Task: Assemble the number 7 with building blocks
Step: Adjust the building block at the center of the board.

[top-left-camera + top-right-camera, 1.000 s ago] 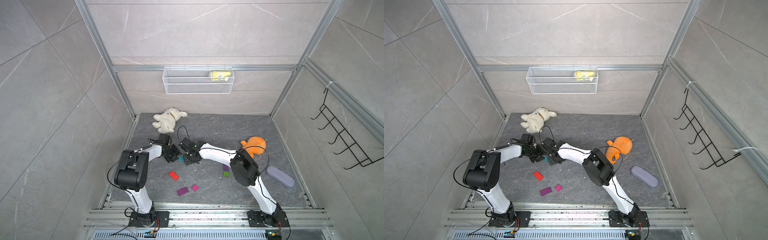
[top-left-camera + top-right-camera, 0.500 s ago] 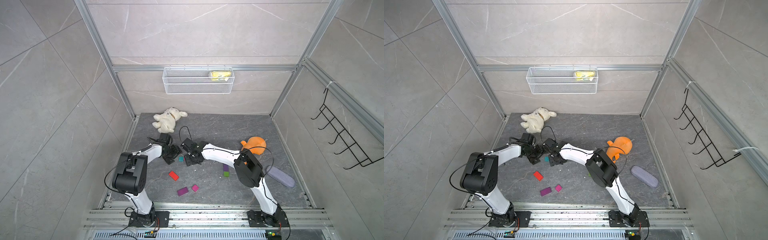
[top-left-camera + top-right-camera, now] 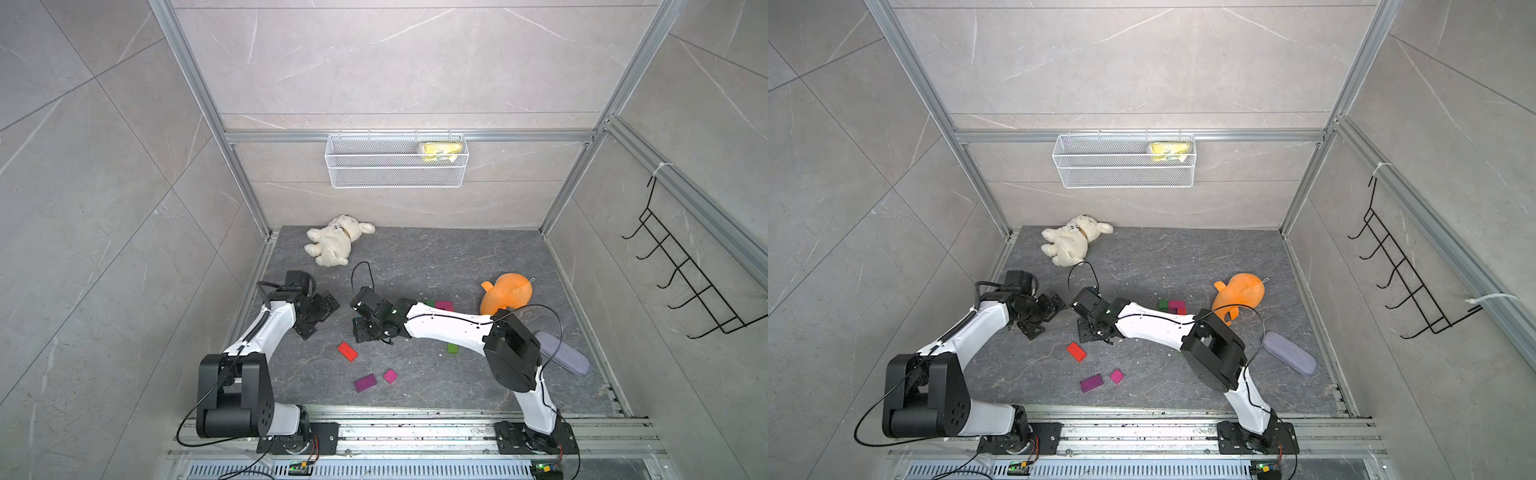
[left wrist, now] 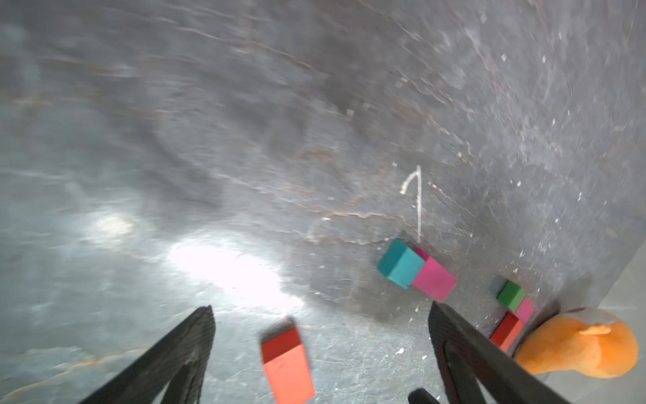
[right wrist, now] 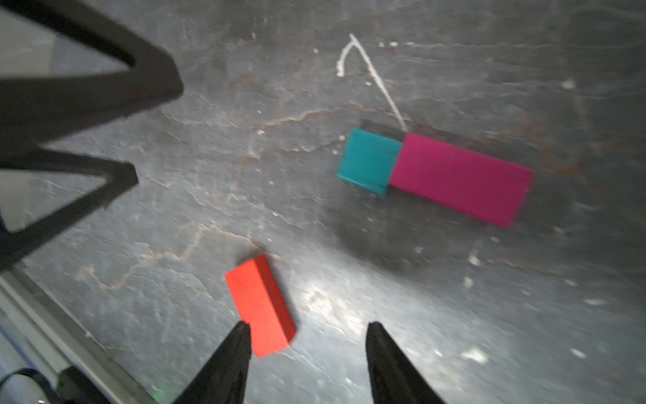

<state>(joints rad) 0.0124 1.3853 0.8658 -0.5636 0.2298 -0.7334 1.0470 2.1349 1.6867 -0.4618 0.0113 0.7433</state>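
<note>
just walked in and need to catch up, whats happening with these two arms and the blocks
Two robot arms are assembling a number 7 on the dark grey table. The left gripper and right gripper both hang open and empty. A teal square block lies flush against a magenta rectangular block, probably the figure's start. A red rectangular block lies loose near the right gripper.

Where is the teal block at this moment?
In the right wrist view the teal block lies flat on the grey table, touching one end of the magenta block; the red block lies apart, nearer the right hand.
</note>
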